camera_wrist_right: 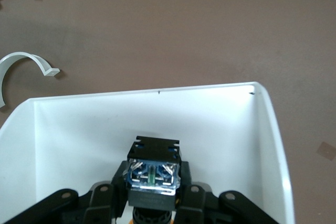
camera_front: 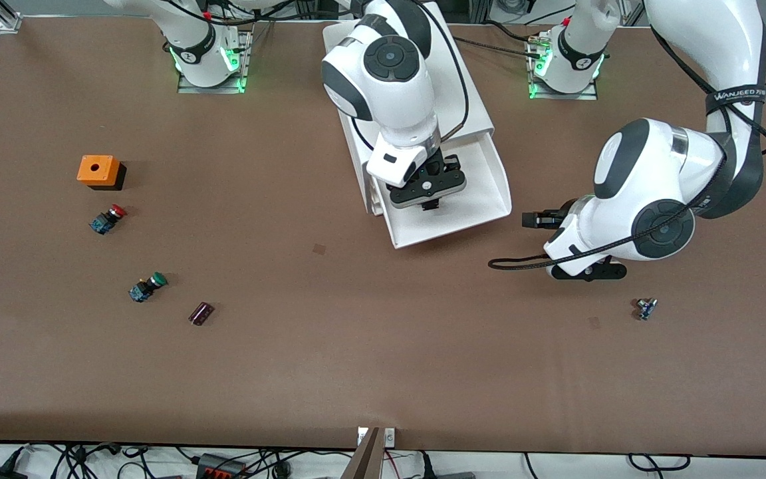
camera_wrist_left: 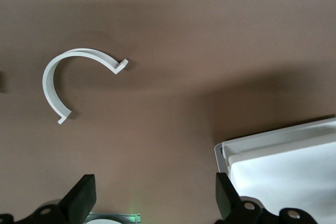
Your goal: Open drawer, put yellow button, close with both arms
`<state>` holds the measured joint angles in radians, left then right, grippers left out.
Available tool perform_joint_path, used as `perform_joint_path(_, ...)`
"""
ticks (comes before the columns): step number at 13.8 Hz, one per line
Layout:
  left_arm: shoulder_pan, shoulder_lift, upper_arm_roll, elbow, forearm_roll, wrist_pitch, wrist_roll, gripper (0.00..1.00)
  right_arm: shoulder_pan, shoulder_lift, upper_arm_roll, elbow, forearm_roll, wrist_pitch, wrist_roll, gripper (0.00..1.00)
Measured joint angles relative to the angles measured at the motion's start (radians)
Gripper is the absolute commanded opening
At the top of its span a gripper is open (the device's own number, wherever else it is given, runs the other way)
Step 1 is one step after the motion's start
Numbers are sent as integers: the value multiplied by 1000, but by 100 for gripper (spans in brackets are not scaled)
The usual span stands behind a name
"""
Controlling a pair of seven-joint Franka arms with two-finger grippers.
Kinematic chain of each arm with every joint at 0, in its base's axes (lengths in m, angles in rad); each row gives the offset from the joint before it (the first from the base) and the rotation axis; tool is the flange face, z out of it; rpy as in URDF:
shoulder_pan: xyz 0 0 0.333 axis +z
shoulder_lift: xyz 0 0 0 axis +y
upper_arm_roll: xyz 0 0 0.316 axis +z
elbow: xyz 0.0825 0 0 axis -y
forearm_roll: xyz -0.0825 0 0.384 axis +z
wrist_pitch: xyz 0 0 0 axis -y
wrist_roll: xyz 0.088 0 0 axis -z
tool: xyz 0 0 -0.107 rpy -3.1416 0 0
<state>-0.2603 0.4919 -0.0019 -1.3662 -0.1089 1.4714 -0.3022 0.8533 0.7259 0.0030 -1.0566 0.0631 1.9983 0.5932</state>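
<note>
The white cabinet lies on the table between the arm bases, with its drawer pulled out toward the front camera. My right gripper hangs over the open drawer, shut on the yellow button. In the right wrist view the button's black-and-blue body shows between the fingers above the drawer floor; its cap is mostly hidden. My left gripper is open and empty, raised beside the drawer at the left arm's end. The left wrist view shows its fingers wide apart and a drawer corner.
An orange box, a red-capped button, a green-capped button and a dark small cylinder lie toward the right arm's end. A small part lies near the left arm. A white C-shaped piece lies near the drawer.
</note>
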Motion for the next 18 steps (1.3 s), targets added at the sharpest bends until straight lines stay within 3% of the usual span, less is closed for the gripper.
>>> perform_joint_path(4, 14, -5, 6, -10, 0, 31, -3, 100, 16, 27, 0, 0, 0, 0, 3, 0)
perform_joint_path(7, 15, -31, 6, -70, 0, 89, -3, 100, 18, 39, 0, 0, 0, -3, 17, 0)
perform_joint_path(8, 15, -38, 6, -85, 0, 98, -3, 100, 20, 40, 0, 0, 0, -3, 23, 37)
perform_joint_path(9, 15, -42, 6, -91, 0, 102, -3, 100, 21, 40, 0, 3, 0, -7, 26, 99)
perform_joint_path(18, 39, -56, 15, -55, 0, 99, -5, 100, 14, 37, -9, 46, 0, -65, 104, 100)
